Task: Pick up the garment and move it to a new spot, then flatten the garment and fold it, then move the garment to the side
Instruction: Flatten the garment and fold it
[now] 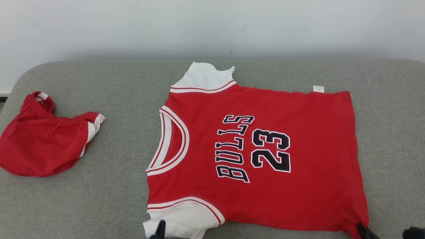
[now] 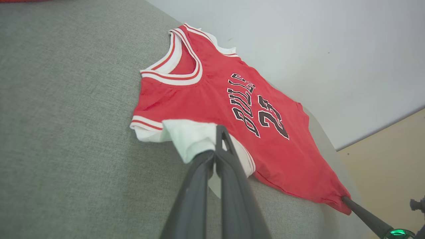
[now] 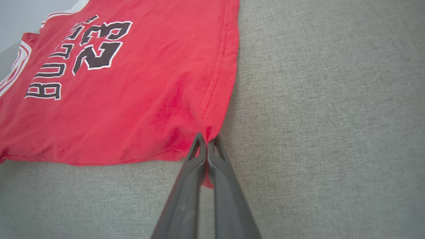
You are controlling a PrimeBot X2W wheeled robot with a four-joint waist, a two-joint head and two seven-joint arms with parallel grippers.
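The garment [image 1: 298, 113] is a red jersey with "BULLS 23" in black letters and white sleeves. It lies spread flat on the grey cushion [image 1: 99, 199], collar toward the left. My left gripper [image 1: 160, 229] is at the near edge, shut on the jersey's near white sleeve [image 2: 186, 136], with one finger over the cloth and one under it. My right gripper [image 1: 362, 229] is shut on the near hem corner [image 3: 212, 126], pinching the red cloth between its fingertips [image 3: 199, 142]. In the left wrist view the right gripper [image 2: 345, 199] holds that same corner.
A second red garment [image 1: 40, 142] lies crumpled at the cushion's far left. A pale wall [image 1: 212, 26] runs along the back edge. A small white label [image 1: 318, 88] sticks out at the jersey's far hem. Bare cushion lies right of the hem.
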